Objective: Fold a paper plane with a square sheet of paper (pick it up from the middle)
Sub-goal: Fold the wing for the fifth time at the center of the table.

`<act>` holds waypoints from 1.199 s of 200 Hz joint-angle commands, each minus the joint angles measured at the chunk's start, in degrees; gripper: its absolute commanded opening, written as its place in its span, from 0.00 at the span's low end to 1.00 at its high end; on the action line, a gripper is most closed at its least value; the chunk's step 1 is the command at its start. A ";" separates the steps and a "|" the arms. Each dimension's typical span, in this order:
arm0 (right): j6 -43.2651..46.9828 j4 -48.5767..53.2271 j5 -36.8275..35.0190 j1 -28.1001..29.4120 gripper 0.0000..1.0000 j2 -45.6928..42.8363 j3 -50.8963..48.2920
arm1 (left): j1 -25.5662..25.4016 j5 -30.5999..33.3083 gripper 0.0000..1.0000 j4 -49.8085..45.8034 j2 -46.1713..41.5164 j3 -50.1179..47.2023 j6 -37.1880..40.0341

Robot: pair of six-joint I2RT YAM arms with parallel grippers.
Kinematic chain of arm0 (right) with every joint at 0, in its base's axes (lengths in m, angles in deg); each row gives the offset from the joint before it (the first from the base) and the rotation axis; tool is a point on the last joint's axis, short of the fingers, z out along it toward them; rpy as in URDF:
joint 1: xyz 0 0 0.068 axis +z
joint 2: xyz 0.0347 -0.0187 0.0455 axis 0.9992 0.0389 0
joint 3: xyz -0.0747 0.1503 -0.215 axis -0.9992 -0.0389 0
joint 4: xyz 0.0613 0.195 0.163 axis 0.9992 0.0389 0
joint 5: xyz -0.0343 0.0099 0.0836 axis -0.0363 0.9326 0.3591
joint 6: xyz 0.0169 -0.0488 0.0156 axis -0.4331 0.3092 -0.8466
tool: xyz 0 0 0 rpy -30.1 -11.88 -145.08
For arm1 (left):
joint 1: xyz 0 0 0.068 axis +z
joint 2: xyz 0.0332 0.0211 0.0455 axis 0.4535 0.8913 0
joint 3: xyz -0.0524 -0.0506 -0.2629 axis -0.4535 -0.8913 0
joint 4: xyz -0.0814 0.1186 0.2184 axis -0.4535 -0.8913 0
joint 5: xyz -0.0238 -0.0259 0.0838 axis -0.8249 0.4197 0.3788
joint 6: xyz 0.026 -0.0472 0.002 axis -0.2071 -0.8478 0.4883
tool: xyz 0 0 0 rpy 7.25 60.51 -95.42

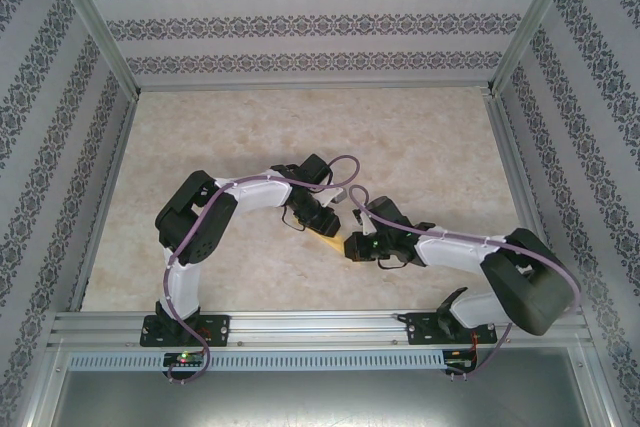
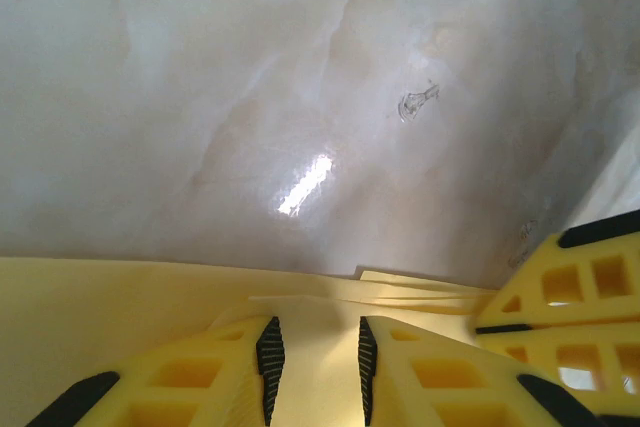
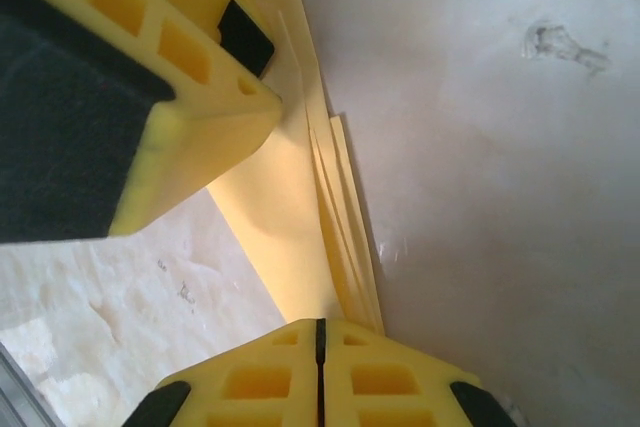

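The square sheet of paper [image 1: 330, 240] is mustard yellow, folded into several layers, and sits between my two grippers at mid-table. In the left wrist view the paper [image 2: 120, 317] spans the bottom. My left gripper [image 2: 315, 332] has its jaws partly apart, and paper fills the gap between its black pads. In the top view the left gripper [image 1: 322, 219] is at the paper's upper left. In the right wrist view the paper [image 3: 280, 217] runs edge-on down to my right gripper [image 3: 320, 325], whose jaws are closed on its end. The left gripper's finger [image 3: 200, 127] touches the paper.
The marble-patterned table [image 1: 420, 147] stretches behind and to both sides of the arms. Patterned walls and an aluminium frame [image 1: 310, 88] enclose it. A small scuff mark [image 2: 415, 104] lies on the table beyond the paper. The right gripper's fingers [image 2: 560, 297] crowd the left gripper's right side.
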 commanded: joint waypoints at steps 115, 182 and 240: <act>5.45 3.80 0.74 0.38 0.23 -0.45 0.39 | 0.74 1.33 0.33 1.22 4.29 -0.10 0.20; 5.81 2.70 2.52 0.47 0.21 0.38 0.96 | 0.92 0.61 0.33 1.07 5.15 0.16 0.42; 6.50 3.07 3.21 0.73 0.21 0.10 1.58 | 1.27 0.34 0.33 0.53 5.94 0.68 0.91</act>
